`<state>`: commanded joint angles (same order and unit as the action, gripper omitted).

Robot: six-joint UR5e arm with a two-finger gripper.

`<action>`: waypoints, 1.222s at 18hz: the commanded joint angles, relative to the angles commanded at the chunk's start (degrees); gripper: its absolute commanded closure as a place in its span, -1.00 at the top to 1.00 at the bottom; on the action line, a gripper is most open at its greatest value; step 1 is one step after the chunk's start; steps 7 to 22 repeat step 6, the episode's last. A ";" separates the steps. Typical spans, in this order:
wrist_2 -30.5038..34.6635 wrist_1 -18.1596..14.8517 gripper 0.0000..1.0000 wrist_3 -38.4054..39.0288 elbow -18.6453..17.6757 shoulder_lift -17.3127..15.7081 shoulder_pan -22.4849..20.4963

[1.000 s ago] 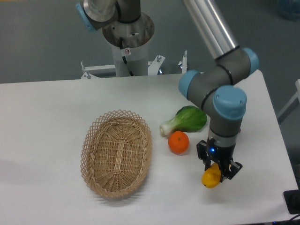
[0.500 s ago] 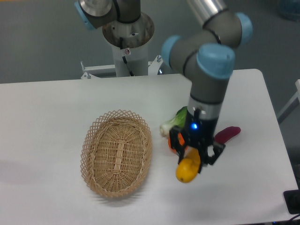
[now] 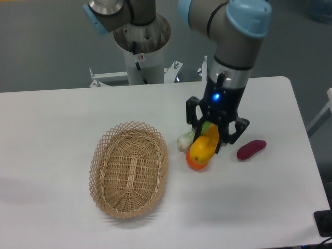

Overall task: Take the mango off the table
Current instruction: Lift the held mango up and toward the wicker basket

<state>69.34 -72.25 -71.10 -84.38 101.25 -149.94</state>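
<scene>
Yellow and glossy, the mango (image 3: pixel 203 148) hangs clamped in the gripper (image 3: pixel 213 141), lifted clear of the white bench (image 3: pixel 57 129) and tilted — its lower end covers part of the orange (image 3: pixel 196 163) below it. Just beside sits a leafy green vegetable (image 3: pixel 185 139), half hidden behind the gripper, and a purple sweet potato (image 3: pixel 251 149) lies near on the right. Woven and oval, a wicker basket (image 3: pixel 129 169) rests to the left — apart from the fruit.

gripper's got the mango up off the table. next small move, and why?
Probably hold the grip and stop, or lift slightly straight up. The black two-finger gripper is shut on the glossy yellow mango, which hangs clear of the white table, directly in front of the round orange; sideways drift would clear it.
</scene>
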 joint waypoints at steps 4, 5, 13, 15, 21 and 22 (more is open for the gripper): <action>0.00 0.44 -0.02 0.00 0.18 0.00 0.35; 0.00 0.44 -0.03 0.09 0.18 0.00 0.44; 0.09 0.53 -0.02 0.09 0.18 0.09 0.53; 0.09 0.53 -0.02 0.09 0.18 0.09 0.53; 0.09 0.53 -0.02 0.09 0.18 0.09 0.53; 0.09 0.53 -0.02 0.09 0.18 0.09 0.53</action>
